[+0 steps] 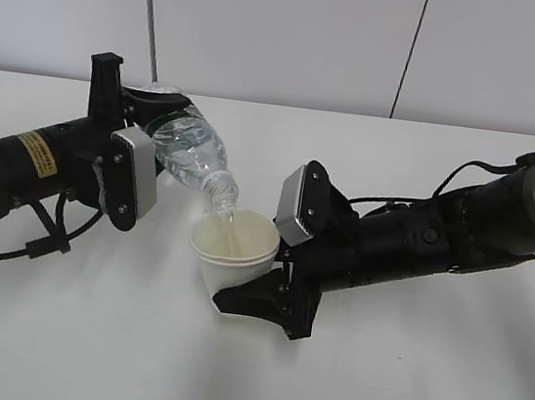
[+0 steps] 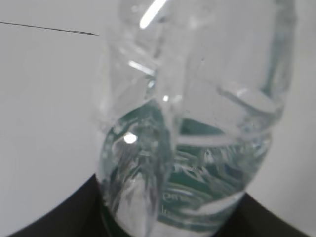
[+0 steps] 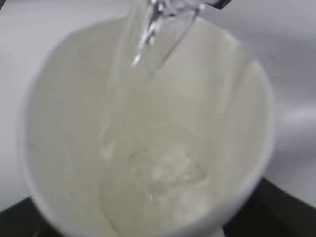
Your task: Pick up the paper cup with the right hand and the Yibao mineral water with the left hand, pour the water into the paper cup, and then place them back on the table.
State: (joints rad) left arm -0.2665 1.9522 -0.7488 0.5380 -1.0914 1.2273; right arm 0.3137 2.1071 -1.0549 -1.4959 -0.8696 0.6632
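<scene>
Exterior view: left hand (image 1: 154, 136) fingers grip Yibao mineral water (image 1: 190, 153), tilted, stream entering paper cup (image 1: 235, 245). Right hand (image 1: 265, 293) fingers clamp cup; keep mouth over rim, tilt slowly.

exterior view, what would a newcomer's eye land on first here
First, the clear Yibao mineral water bottle, tipped neck-down in the left pincer left of centre, with water streaming from its mouth. Right below, the cream paper cup catches it, tilted and held off the white table by the right pincer. The right wrist view shows water pooling in the cup's bottom.
</scene>
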